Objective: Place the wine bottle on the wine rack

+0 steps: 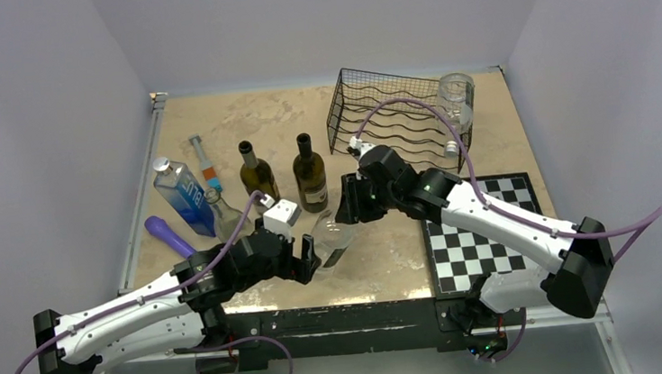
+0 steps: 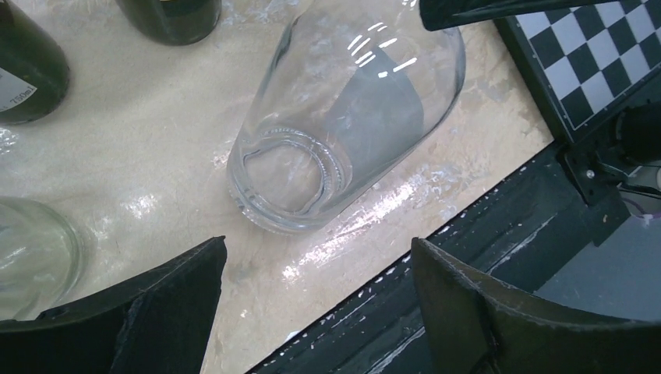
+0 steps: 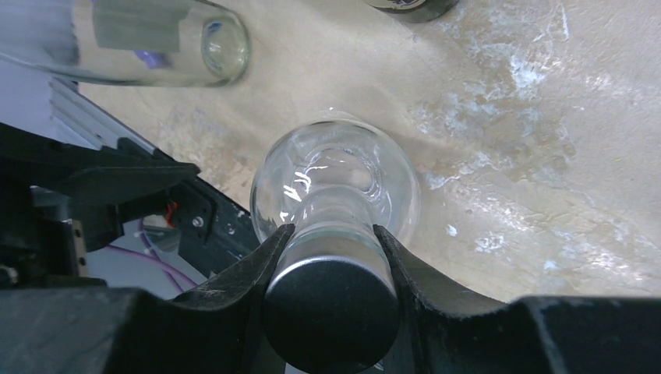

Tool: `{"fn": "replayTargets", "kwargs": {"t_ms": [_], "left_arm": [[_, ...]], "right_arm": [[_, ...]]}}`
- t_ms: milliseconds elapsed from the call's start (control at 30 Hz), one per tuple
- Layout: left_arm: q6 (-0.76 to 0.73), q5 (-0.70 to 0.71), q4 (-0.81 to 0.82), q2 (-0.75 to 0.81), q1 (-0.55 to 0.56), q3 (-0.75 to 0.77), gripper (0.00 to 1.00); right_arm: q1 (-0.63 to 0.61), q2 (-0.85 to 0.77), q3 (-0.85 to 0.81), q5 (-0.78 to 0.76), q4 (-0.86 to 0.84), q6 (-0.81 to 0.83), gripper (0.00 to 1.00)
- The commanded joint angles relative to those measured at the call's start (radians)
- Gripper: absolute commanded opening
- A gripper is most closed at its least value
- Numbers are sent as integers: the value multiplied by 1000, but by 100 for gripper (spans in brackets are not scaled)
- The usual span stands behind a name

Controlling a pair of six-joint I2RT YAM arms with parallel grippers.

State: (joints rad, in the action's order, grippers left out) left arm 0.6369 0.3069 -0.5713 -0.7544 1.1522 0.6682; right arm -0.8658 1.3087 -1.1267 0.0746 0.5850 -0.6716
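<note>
Right fingers (image 3: 253, 269) clamp the neck of the clear glass wine bottle (image 3: 335, 175) (left fingers (image 2: 167, 300) open near its base). Tilted, smooth glass could slip onto the worktop (image 3: 514, 117).

You're looking at a clear glass wine bottle (image 3: 335, 175), its cap (image 3: 331, 308) showing dark grey. The tabletop (image 1: 240, 113) is coming up mottled beige and cream. The wine rack (image 1: 393, 114) is showing black wavy wire, the chessboard (image 1: 481, 237) is flashing black-and-white checks, and you're seeing a dark green bottle (image 1: 310, 178) and a blue bottle (image 1: 186, 200).
</note>
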Motion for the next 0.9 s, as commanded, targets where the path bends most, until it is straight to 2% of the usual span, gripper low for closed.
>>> {"fn": "replayTargets", "kwargs": {"t_ms": [0,367,533,867], "left_arm": [[29,57,80,-27,3,-25,91],[67,151,108,-174,3,-51,87],[66,149,118,-241,3,-46,84],[81,175,125,-317,3,-41,84]], "right_arm": [[9,-107,62,82,-308,-121,0],[40,-221,353,130,-610,-178,0],[48,-281,454,163,-651,-114,0],[51,-354,606,310,-635,5,0]]}}
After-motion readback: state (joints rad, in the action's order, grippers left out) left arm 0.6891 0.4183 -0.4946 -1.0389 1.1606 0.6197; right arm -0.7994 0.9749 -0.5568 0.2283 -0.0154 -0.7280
